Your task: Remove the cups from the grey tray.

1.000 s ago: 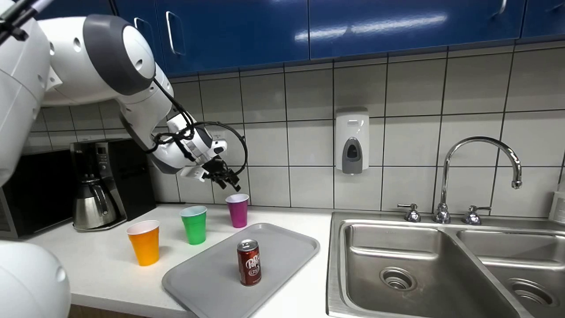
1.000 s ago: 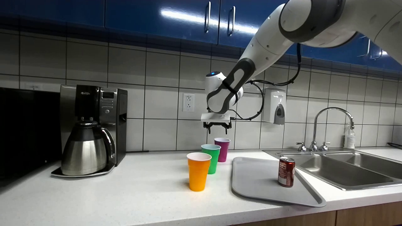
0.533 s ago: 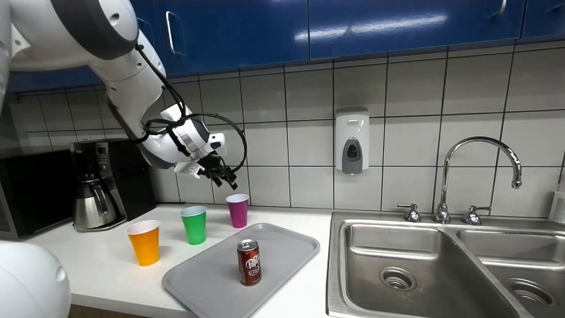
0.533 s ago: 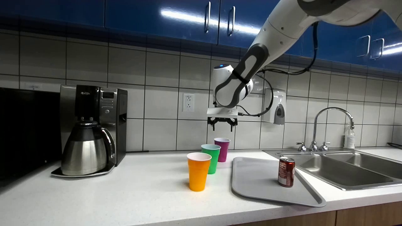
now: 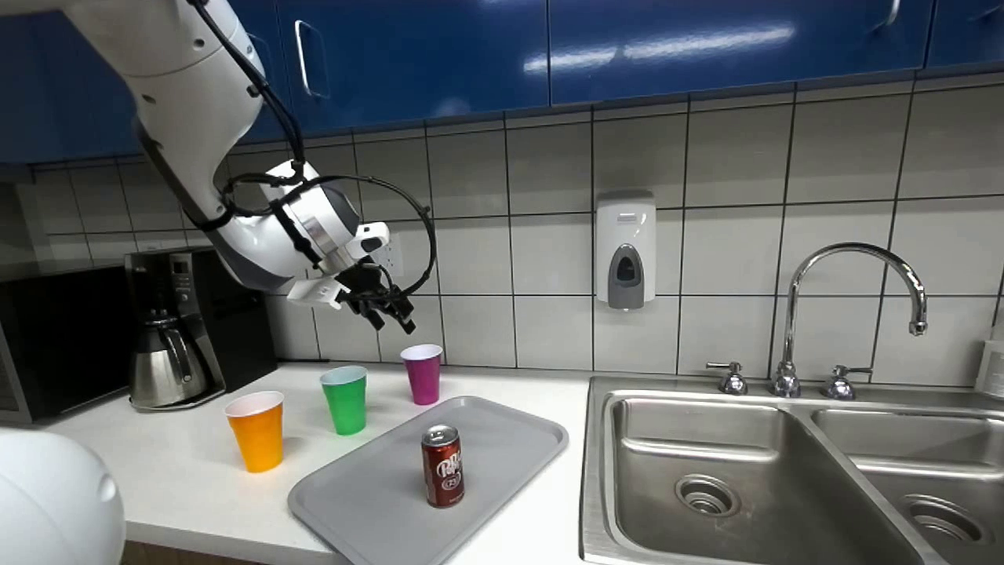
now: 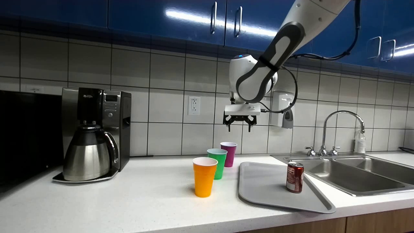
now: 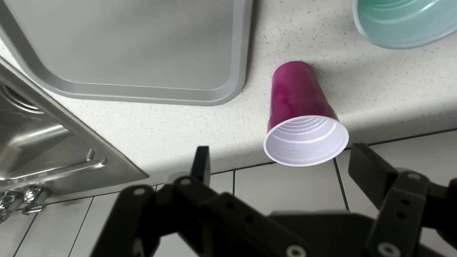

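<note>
The orange cup (image 5: 259,435), green cup (image 5: 347,404) and magenta cup (image 5: 424,378) stand upright on the counter beside the grey tray (image 5: 502,428). In an exterior view they line up as orange cup (image 6: 204,179), green cup (image 6: 220,165) and magenta cup (image 6: 230,155), left of the tray (image 6: 258,184). My gripper (image 6: 239,129) is open and empty, above the magenta cup and apart from it. In the wrist view the magenta cup (image 7: 294,91) lies just beyond the spread fingers (image 7: 281,160); the green cup (image 7: 403,21) is partly cut off and the orange cup is out of view.
A dark red-brown can (image 5: 443,467) stands on the tray. A steel sink (image 5: 706,471) with a faucet (image 5: 792,314) lies beside the tray. A coffee maker (image 6: 93,145) stands on the counter. A tiled wall is behind, with blue cabinets (image 6: 168,19) above.
My gripper has moved left and slightly up in an exterior view, and right and up in an exterior view. It stays open. The cups, can and tray have not moved.
</note>
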